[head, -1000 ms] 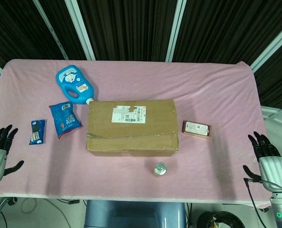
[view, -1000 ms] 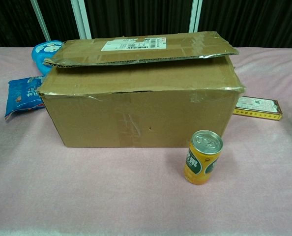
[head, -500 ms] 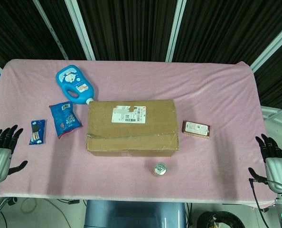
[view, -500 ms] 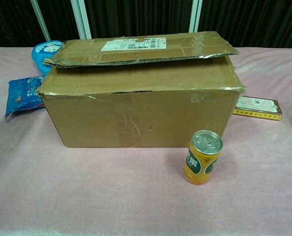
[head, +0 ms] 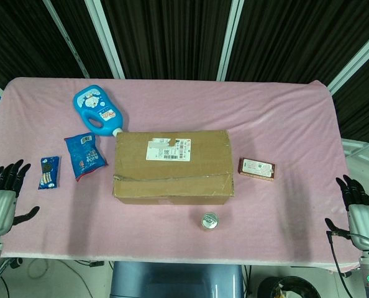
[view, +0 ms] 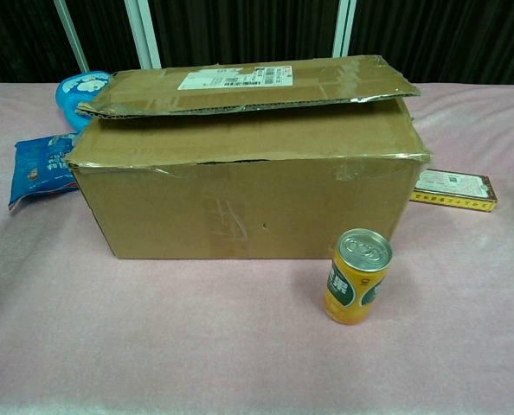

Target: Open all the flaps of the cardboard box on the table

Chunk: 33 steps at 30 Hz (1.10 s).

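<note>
Head view: brown rectangular cardboard box at the centre of the pink-covered table, flaps folded shut; chest view shows the upper flap slightly lifted along its front edge. Left robot hand and right robot hand hover at the table's near corners, fingers spread, holding nothing, well apart from the box. Yellow drink can stands near the box's front; blue snack packets lie between the left hand and the box, a small flat box between the right hand and the box.
</note>
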{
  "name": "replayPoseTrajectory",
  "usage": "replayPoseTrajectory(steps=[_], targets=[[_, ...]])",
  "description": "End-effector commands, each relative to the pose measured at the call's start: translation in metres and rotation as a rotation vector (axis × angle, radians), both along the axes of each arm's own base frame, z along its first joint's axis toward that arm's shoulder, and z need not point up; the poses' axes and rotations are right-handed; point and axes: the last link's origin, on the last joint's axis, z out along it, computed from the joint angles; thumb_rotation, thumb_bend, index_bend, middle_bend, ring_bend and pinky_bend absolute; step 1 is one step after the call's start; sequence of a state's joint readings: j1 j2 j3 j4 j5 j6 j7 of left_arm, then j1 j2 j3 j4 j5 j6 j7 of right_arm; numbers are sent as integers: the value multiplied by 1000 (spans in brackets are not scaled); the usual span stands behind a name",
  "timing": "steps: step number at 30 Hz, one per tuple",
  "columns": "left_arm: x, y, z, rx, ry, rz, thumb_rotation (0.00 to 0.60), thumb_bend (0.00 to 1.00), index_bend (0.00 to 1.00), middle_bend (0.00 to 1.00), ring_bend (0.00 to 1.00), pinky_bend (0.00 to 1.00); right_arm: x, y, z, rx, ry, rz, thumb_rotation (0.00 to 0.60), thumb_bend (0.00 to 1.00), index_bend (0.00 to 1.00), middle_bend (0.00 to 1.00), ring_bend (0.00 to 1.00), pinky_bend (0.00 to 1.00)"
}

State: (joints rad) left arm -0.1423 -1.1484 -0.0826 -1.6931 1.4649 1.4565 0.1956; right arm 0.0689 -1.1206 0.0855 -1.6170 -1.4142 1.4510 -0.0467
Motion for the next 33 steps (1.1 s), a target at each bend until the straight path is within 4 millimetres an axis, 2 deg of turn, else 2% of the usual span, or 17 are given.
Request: replayPoseTrajectory(steps=[1,2,6,9,14,24,33], targets=[[22,14,1,0,8,-59,600,179,0,0,0,0,0,-1,-1,0,-8,-6,600,271,0,0,0,234],[35,23,1,-3,3,-96,600,185,0,0,0,0,0,-2,-1,0,-12,-9,600,271,0,0,0,234],[69,49,0,-21,8,-154,600,205,0,0,0,0,0,-3,-2,1,-19,-17,600,271,0,0,0,234],[85,63,-4,-39,6,-173,600,245,0,0,0,0,-1,-3,-2,2,-28,-28,600,271,0,0,0,234],[108,82,-19,-85,-14,-195,600,246,0,0,0,0,-2,-4,-1,-1,-39,-43,600,271,0,0,0,234],[139,87,-52,-190,-5,-258,600,246,0,0,0,0,-3,-5,0,-3,-43,-52,600,270,0,0,0,233],[149,86,-68,-225,3,-274,600,246,0,0,0,0,-3,-5,0,-3,-50,-56,600,270,0,0,0,233]])
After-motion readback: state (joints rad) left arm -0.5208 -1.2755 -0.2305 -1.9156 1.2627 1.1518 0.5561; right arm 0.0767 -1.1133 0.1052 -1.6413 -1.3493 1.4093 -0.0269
